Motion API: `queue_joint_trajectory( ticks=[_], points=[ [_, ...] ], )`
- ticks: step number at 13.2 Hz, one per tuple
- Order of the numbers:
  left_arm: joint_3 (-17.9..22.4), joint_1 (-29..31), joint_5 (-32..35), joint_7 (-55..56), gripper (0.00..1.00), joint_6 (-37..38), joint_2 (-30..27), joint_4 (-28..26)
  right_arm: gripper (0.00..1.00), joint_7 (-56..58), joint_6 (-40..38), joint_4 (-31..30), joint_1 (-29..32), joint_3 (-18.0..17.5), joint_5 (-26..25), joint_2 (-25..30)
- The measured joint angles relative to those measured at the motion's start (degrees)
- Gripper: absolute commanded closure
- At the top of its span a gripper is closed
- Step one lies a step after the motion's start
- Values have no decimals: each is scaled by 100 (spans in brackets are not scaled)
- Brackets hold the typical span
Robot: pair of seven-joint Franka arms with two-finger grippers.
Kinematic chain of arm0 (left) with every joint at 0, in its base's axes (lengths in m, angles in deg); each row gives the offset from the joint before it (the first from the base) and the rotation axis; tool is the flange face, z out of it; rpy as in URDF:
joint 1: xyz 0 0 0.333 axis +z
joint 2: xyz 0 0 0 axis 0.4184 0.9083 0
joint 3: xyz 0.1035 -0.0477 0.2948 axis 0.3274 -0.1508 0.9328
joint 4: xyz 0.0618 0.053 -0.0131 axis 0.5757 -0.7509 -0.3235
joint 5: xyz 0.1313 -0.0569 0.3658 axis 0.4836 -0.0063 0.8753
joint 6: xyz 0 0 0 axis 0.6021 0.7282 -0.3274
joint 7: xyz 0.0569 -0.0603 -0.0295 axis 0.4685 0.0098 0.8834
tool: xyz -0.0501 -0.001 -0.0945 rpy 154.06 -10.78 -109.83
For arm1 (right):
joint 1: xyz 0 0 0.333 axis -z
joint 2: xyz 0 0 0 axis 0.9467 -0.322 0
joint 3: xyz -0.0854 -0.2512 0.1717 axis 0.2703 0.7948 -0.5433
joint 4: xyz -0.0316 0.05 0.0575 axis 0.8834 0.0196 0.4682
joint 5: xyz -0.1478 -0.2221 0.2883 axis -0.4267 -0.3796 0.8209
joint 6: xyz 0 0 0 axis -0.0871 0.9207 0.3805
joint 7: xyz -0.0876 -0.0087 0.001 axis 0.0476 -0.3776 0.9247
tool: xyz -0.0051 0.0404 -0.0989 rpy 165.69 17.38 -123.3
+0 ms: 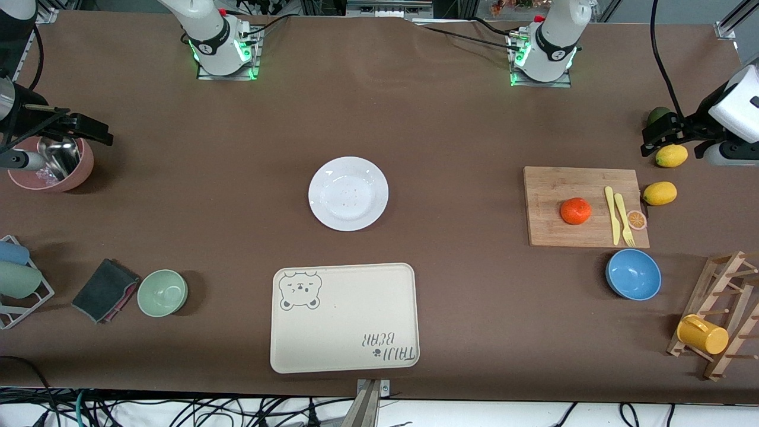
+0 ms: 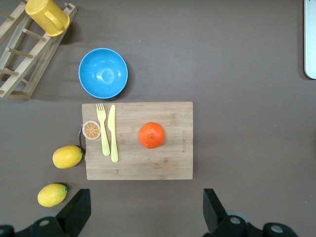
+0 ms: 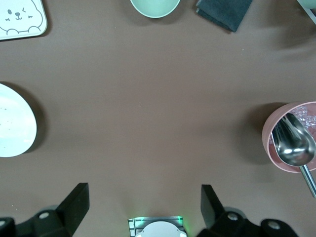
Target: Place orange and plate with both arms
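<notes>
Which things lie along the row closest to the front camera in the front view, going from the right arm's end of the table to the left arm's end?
Dark folded cloth → green bowl → beige bear tray → blue bowl → yellow cup on the wooden rack.

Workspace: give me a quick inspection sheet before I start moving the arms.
Surface: brown table.
Job's things: orange on the cutting board; plate mid-table, bare.
Clutter: bear tray, blue bowl, green bowl, pink bowl with spoon, two lemons, fork and knife, orange slice, cloth, yellow cup on rack.
Grippers: left tool open, over the table beside the board; right tool open, by the pink bowl.
Cables: along table edges.
Surroundings: metal frame and equipment behind the table.
</notes>
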Motion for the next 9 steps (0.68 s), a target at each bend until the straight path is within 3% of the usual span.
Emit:
queue_joint_trajectory(
  ticks=[9],
  points=[
    [7,56,0,0,0,0,5,-3,0,0,0,0,0,0,0,0]
  ],
)
